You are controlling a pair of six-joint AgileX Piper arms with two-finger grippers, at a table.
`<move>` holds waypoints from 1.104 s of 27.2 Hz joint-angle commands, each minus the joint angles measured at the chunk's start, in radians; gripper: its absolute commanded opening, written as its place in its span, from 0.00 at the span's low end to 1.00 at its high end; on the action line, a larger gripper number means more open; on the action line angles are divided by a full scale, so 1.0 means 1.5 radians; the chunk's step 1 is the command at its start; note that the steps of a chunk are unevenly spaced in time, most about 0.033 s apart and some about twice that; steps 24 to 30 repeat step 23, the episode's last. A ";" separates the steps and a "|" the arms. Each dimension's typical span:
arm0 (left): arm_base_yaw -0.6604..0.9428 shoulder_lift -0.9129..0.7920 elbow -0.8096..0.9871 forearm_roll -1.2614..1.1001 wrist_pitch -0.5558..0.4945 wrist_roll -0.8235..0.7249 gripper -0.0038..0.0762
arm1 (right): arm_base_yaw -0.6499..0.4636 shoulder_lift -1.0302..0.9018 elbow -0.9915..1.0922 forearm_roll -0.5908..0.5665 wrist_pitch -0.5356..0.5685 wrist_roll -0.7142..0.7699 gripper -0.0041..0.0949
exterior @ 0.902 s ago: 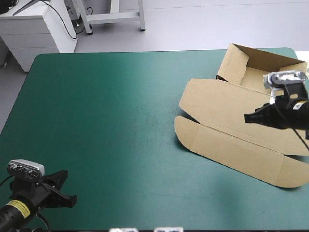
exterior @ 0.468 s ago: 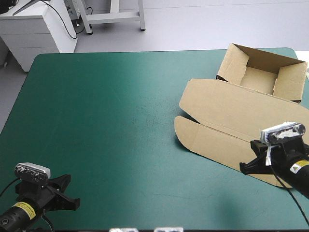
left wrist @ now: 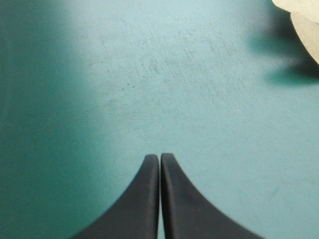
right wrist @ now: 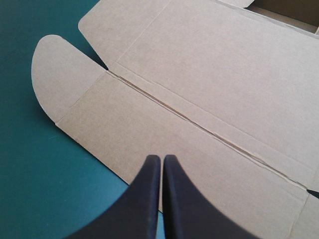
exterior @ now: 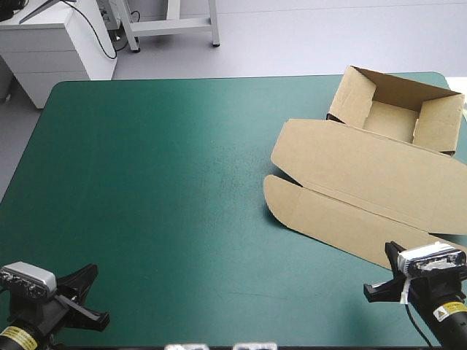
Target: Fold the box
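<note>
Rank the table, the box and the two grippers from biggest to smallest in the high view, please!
1. the table
2. the box
3. the left gripper and the right gripper: these two look about the same, so I won't rank them.

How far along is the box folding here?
Done: the box has its tray walls raised at the table's far right. In hand: nothing; the left gripper and right gripper are shut and empty. Left: the lid and flaps lie flat.
</note>
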 commanded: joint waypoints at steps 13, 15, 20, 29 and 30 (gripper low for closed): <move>-0.004 -0.003 0.019 -0.001 -0.084 0.022 0.04 | 0.001 -0.096 0.031 -0.072 -0.036 0.082 0.02; -0.004 -0.003 0.019 -0.001 -0.084 0.022 0.04 | 0.001 -0.096 0.032 -0.072 -0.034 0.082 0.02; -0.004 -0.003 0.019 -0.001 -0.084 0.022 0.04 | 0.001 -0.096 0.032 -0.072 -0.029 0.082 0.02; -0.004 -0.003 0.019 -0.001 -0.084 0.022 0.04 | 0.001 -0.096 0.032 -0.072 -0.029 0.082 0.02; -0.004 -0.003 0.019 -0.001 -0.084 0.022 0.04 | 0.001 -0.096 0.032 -0.072 -0.029 0.082 0.02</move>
